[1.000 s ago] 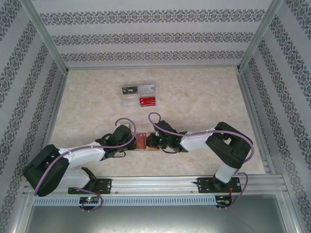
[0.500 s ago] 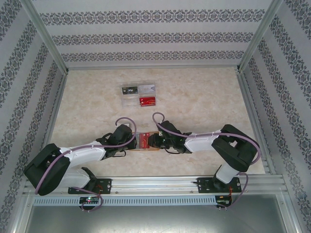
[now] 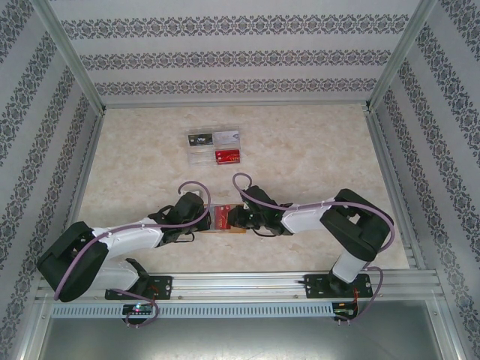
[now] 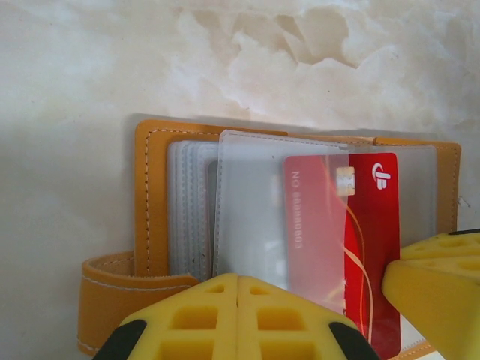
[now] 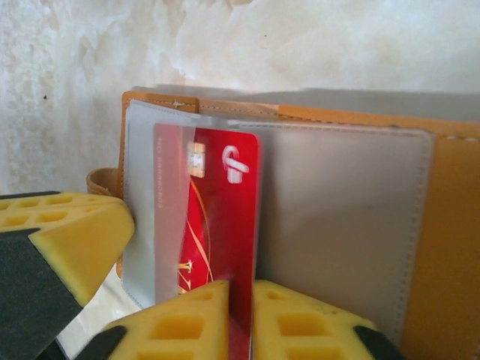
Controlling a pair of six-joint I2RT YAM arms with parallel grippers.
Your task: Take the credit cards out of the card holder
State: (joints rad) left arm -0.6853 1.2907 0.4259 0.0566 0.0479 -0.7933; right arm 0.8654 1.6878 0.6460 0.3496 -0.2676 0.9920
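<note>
The open card holder (image 4: 150, 187), laid on the counter (image 3: 300, 150) between both arms, was seemingly steadied by the pressed-together left pincer (image 4: 238, 319) so the red card (image 5: 225, 217), between the closing fingers of the right pincer (image 5: 241, 322), could be drawn out.

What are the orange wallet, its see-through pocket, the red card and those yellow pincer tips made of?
The card holder looks like tan leather or an imitation: matte, stitched edges. Its clear sleeve seems soft frosted plastic, the card showing through. The red card looks glossy rigid plastic with a chip. The fingertips of the left pincer appear moulded yellow plastic or rubber, with square hollows.
</note>
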